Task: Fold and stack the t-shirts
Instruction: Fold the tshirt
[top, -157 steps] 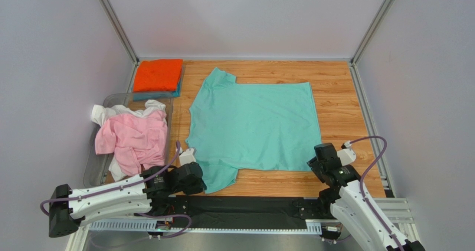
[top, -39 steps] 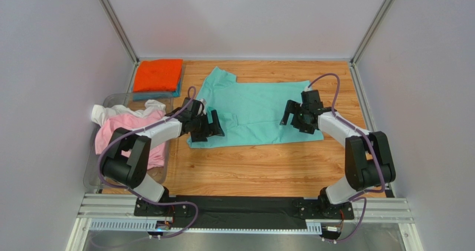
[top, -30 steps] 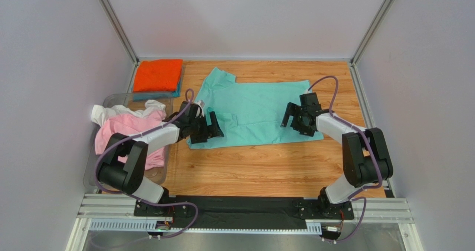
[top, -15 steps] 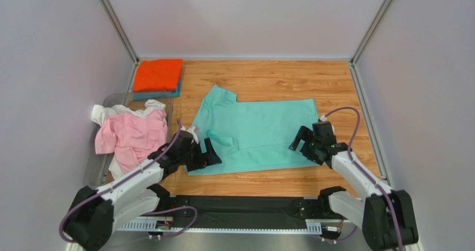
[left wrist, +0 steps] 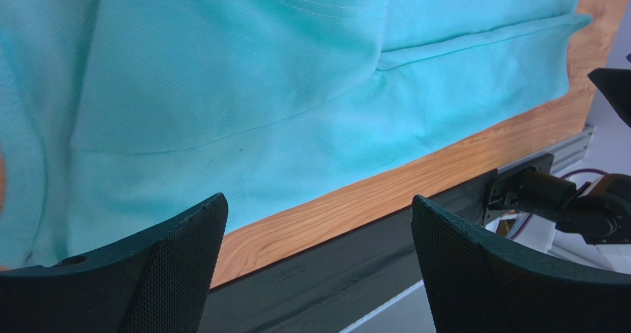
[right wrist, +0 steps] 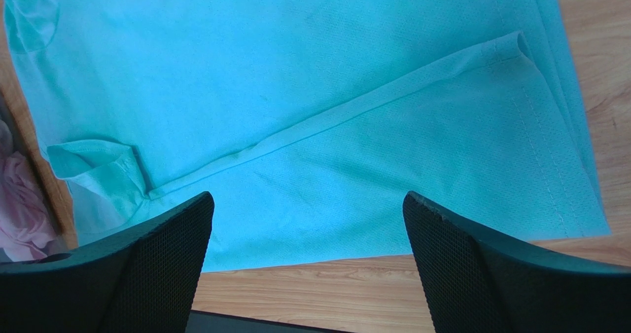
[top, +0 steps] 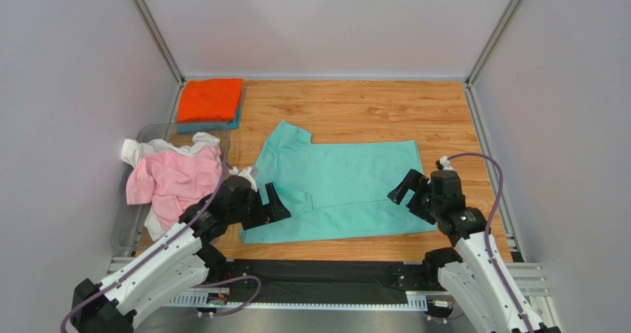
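A mint-green t-shirt [top: 337, 189] lies folded in half on the wooden table, one sleeve [top: 285, 137] pointing to the far left. My left gripper [top: 268, 207] hovers open over its near-left corner, holding nothing. My right gripper [top: 409, 196] hovers open over its near-right edge, also holding nothing. In the left wrist view the green cloth [left wrist: 222, 89] fills the top and the open left gripper [left wrist: 318, 266] frames the table edge. The right wrist view shows the folded hem [right wrist: 333, 126] above the open right gripper [right wrist: 307, 266]. Pink [top: 178, 181] and white [top: 137, 150] tees lie crumpled at the left.
A clear bin [top: 152, 129] at the left holds the crumpled tees. A folded orange tee [top: 211, 99] rests on a teal-blue one [top: 222, 124] in the far-left corner. A black strip [top: 318, 277] and metal rail run along the near edge. Grey walls enclose three sides.
Both arms have drawn back toward the near edge, and the folded green shirt has slid nearer with them. Five seconds ago the shirt lay spread flat.
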{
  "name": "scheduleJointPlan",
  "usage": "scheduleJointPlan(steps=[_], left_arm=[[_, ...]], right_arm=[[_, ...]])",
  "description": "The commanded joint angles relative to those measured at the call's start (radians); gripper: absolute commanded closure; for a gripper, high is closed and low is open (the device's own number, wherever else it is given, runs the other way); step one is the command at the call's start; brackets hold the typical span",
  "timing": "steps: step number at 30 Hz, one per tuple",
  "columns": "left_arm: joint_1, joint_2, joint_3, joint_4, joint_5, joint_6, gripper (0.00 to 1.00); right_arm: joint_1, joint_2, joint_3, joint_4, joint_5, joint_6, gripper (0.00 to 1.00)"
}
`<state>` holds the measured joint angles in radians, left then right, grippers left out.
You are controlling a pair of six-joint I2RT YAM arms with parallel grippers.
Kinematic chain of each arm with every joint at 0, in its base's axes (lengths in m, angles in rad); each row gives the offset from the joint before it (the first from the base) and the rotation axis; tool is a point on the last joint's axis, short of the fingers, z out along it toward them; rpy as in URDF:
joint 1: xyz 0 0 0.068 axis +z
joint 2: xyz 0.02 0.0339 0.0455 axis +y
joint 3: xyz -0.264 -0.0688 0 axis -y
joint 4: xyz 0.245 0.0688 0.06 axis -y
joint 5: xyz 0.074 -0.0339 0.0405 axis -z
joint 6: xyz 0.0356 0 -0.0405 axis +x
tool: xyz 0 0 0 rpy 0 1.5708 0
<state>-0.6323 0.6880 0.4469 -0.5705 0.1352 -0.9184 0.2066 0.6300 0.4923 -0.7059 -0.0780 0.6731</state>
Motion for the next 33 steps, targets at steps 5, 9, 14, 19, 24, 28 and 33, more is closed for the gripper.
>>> scheduleJointPlan(steps=[5, 9, 14, 19, 24, 28, 33], left_arm=[[-0.050, 0.324, 0.139, 0.289, 0.072, 0.065, 0.00], [-0.052, 0.540, 0.202, 0.428, 0.127, 0.095, 0.00], [-0.050, 0.718, 0.314, 0.478, 0.141, 0.127, 0.00], [-0.050, 0.832, 0.394, 0.492, 0.142, 0.147, 0.00], [-0.050, 0.915, 0.443, 0.443, 0.092, 0.170, 0.00], [-0.049, 0.938, 0.443, 0.442, 0.079, 0.179, 0.00], [-0.049, 0.949, 0.450, 0.443, 0.095, 0.196, 0.00]], right_arm=[[0.005, 0.066, 0.034, -0.020, -0.002, -0.035, 0.00], [0.004, 0.097, 0.046, -0.018, 0.018, -0.050, 0.00], [0.004, 0.128, 0.054, -0.018, 0.044, -0.063, 0.00], [0.004, 0.154, 0.055, -0.009, 0.060, -0.067, 0.00], [0.004, 0.168, 0.055, -0.006, 0.060, -0.072, 0.00], [0.004, 0.169, 0.058, -0.006, 0.061, -0.072, 0.00], [0.002, 0.171, 0.066, -0.006, 0.067, -0.076, 0.00]])
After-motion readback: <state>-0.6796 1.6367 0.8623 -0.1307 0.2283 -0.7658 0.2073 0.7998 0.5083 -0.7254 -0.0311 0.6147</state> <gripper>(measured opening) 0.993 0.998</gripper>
